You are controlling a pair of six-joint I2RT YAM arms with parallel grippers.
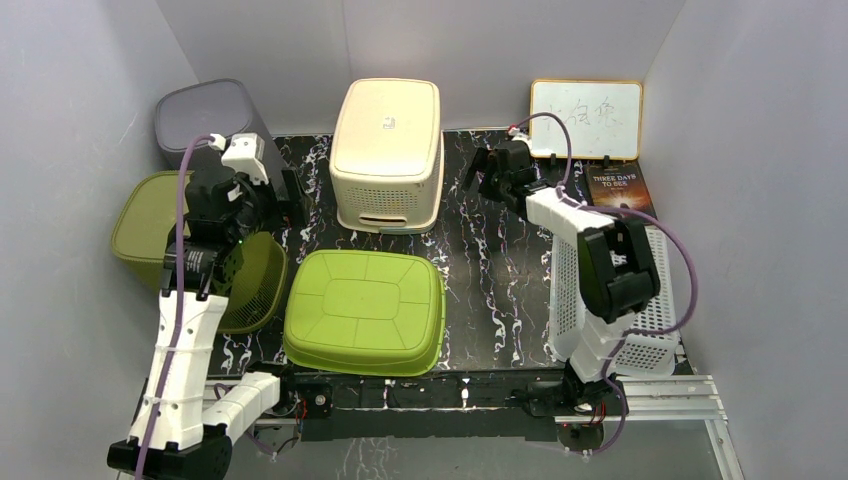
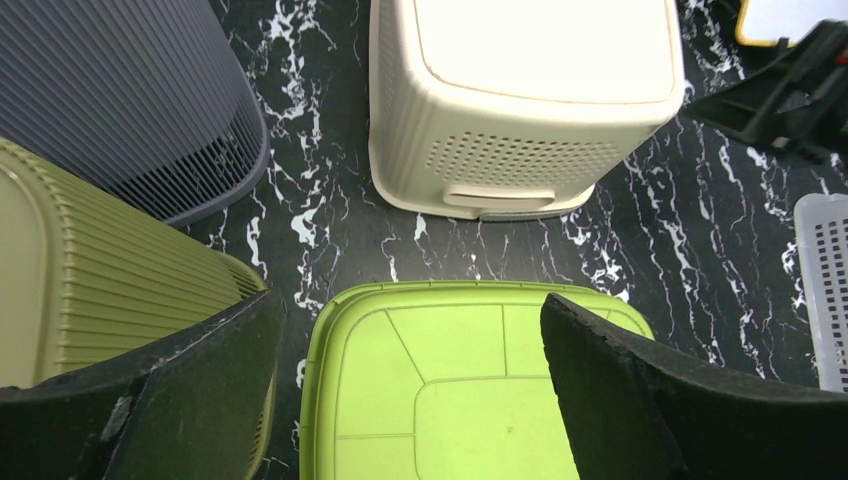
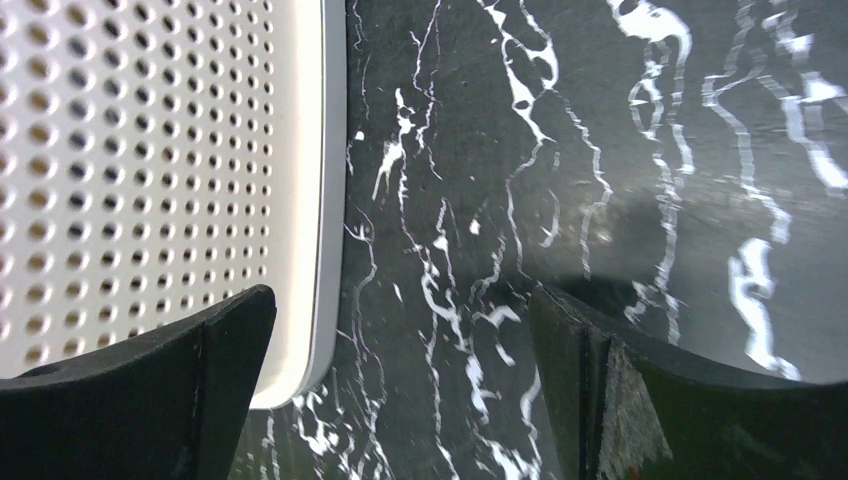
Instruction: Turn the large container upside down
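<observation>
**Right tool (image 3: 400, 320) apart, empty; flip looks done**

Left tool (image 2: 410, 310) also wide apart, holding nothing, above green container (image 1: 365, 310). Right tool just beside large cream container (image 1: 388, 150); contact not evident. Cream container sits base-up, rim on desk (image 1: 490, 280), mid far edge. Judged complete.

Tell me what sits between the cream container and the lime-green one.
Nothing but a bare strip of black marbled tabletop separates the cream container from the lime-green container. The left wrist view shows this most clearly.
</observation>
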